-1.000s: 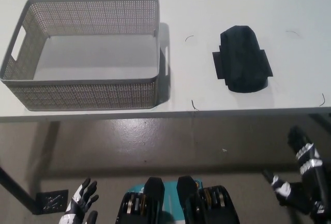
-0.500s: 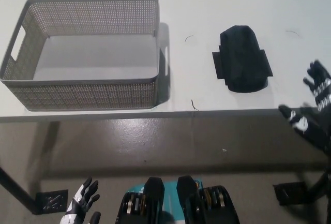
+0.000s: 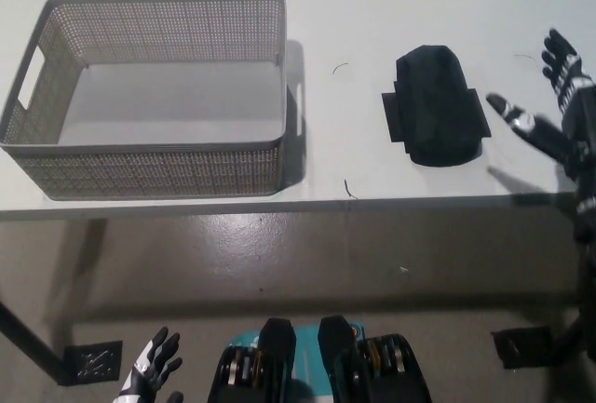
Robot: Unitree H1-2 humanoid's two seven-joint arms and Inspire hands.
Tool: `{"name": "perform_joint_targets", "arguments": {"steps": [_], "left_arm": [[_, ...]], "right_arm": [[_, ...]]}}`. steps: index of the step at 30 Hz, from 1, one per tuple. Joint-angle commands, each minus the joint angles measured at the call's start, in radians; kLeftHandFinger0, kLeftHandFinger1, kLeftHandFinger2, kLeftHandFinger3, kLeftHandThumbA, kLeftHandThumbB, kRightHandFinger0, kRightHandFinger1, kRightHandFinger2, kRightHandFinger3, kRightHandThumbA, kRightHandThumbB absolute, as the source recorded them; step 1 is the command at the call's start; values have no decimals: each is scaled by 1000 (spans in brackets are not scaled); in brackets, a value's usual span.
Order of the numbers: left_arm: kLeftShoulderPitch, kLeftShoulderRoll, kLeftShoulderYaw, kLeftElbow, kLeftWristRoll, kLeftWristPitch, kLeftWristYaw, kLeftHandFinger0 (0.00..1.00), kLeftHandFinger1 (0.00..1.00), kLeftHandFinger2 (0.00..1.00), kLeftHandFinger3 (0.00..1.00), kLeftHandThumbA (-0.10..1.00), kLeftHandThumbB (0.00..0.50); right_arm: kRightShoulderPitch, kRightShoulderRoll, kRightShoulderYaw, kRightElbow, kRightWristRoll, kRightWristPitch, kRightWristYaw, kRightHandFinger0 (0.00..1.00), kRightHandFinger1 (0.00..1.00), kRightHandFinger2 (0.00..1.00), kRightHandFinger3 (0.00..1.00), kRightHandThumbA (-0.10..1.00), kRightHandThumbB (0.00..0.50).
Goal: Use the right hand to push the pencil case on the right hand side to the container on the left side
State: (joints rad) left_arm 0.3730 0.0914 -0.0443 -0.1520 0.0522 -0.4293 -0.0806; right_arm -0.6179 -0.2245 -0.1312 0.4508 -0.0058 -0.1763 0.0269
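Note:
A black pencil case [image 3: 436,105] lies flat on the white table [image 3: 372,12], right of centre. To its left stands a grey perforated container [image 3: 154,96], open at the top with nothing inside. My black right hand [image 3: 559,110] is open over the table's right edge, just right of the pencil case and apart from it. The left hand [image 3: 149,377] rests open at the bottom left, below the table.
The table's front edge [image 3: 298,204] runs across the picture's middle, with brown floor [image 3: 279,263] below it. A gap of bare tabletop [image 3: 340,105] separates the container from the pencil case. A few thin dark threads [image 3: 348,189] lie on the table.
My right hand has risen from below the table at the lower right, up over the table's right edge, to beside the pencil case. The pencil case and container have stayed put.

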Motion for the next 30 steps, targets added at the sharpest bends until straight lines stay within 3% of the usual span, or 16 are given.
{"name": "perform_joint_targets", "arguments": {"steps": [1,4,7,11,15,16,18,19,20,21,24,27,29,30], "left_arm": [[29,10,-13,-52,-12,-38,-11,1000,1000,1000,1000,784,177],[37,12,-20,-62,-23,-41,-15,1000,1000,1000,1000,775,175],[38,12,-25,-68,-22,-41,-14,1000,1000,1000,1000,781,188],[49,10,-30,-80,-24,-35,-14,1000,1000,1000,1000,799,195],[60,10,-38,-84,-23,-39,-16,1000,1000,1000,1000,811,181],[63,9,-42,-83,-33,-39,-17,1000,1000,1000,1000,804,180],[70,4,-45,-90,-29,-36,-14,1000,1000,1000,1000,798,179],[73,5,-48,-91,-32,-39,-16,1000,1000,1000,1000,794,179],[79,5,-52,-92,-35,-40,-17,1000,1000,1000,1000,791,182],[83,4,-54,-94,-33,-41,-15,1000,1000,1000,1000,790,180],[91,6,-61,-98,-55,-41,-18,1000,1000,1000,1000,777,182],[90,8,-59,-102,-59,-41,-18,1000,1000,1000,1000,777,186],[90,12,-59,-107,-74,-41,-24,1000,1000,1000,1000,755,161],[89,12,-60,-107,-78,-41,-25,1000,1000,1000,1000,748,158]], "right_arm": [[-148,-26,-3,128,-3,4,-29,1000,1000,1000,1000,1000,327],[-226,-34,3,250,-8,13,-34,1000,1000,1000,1000,1000,338],[-312,-48,16,402,-18,-26,-36,1000,1000,1000,1000,1000,317],[-426,-58,34,611,-23,-86,-43,1000,1000,1000,1000,1000,387],[-490,-59,68,737,-45,-109,-49,1000,1000,1000,1000,1000,347],[-517,-53,81,784,-51,-82,-56,1000,1000,1000,1000,1000,297],[-541,-46,74,827,-31,-48,-46,1000,1000,1000,1000,1000,281],[-550,-41,66,849,-16,-41,-38,1000,1000,1000,1000,1000,293],[-553,-38,72,869,-19,-43,-34,1000,1000,1000,1000,1000,360],[-552,-36,74,886,-20,-41,-30,1000,1000,1000,1000,1000,372],[-545,-22,83,919,-26,-31,-35,1000,1000,1000,1000,1000,248],[-534,-13,94,935,-31,-28,-39,1000,1000,1000,1000,1000,240],[-519,1,100,951,-33,-19,-48,1000,1000,1000,1000,1000,235],[-517,1,103,954,-33,-20,-48,1000,1000,1000,1000,1000,200]]}}
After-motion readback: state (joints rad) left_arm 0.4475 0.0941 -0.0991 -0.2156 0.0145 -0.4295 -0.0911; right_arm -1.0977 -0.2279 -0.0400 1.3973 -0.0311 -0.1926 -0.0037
